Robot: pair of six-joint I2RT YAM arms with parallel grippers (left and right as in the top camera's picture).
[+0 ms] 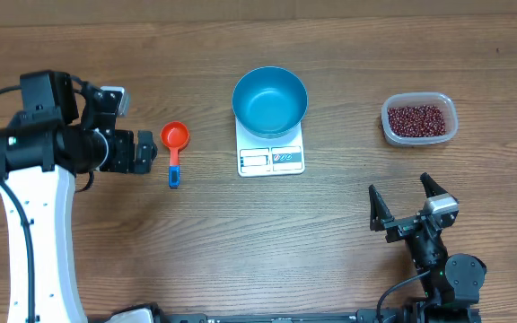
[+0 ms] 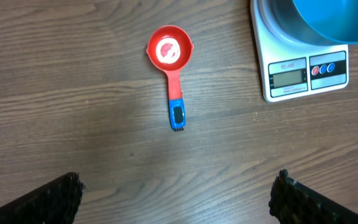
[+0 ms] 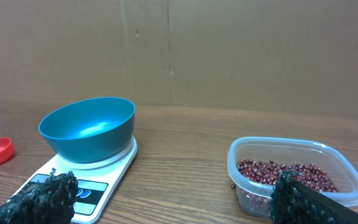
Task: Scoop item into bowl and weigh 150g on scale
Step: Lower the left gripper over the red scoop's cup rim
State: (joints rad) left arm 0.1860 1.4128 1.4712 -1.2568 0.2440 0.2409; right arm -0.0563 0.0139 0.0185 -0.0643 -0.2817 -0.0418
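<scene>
Two arms hover over the desk (image 1: 330, 269); the left fingers (image 2: 51, 202) and right fingers (image 1: 377, 208) gape wide, empty. The blue bowl (image 1: 269, 99) sits on the scale (image 1: 271, 160); beans (image 1: 417, 118) lie in a tub (image 1: 453, 117) to its right.

Bowl: the round blue bowl (image 1: 269, 100) was deep blue outside and lighter blue inside.
Scale: the flat white rectangular kitchen scale (image 1: 271, 160) bore a grey display and red and blue buttons at its 6 o'clock edge.
Beans: the small dark red-maroon beans (image 1: 417, 118) were uniformly maroon.
Tub: the clear rounded-rectangular plastic tub (image 1: 452, 126) was colourless.
Scoop: the small plastic measuring scoop (image 1: 175, 137), at 9 o'clock from the scale, had an orange-red cup and a blue handle end.
Table: the brown wooden table (image 1: 240, 233) showed streaked grain.
</scene>
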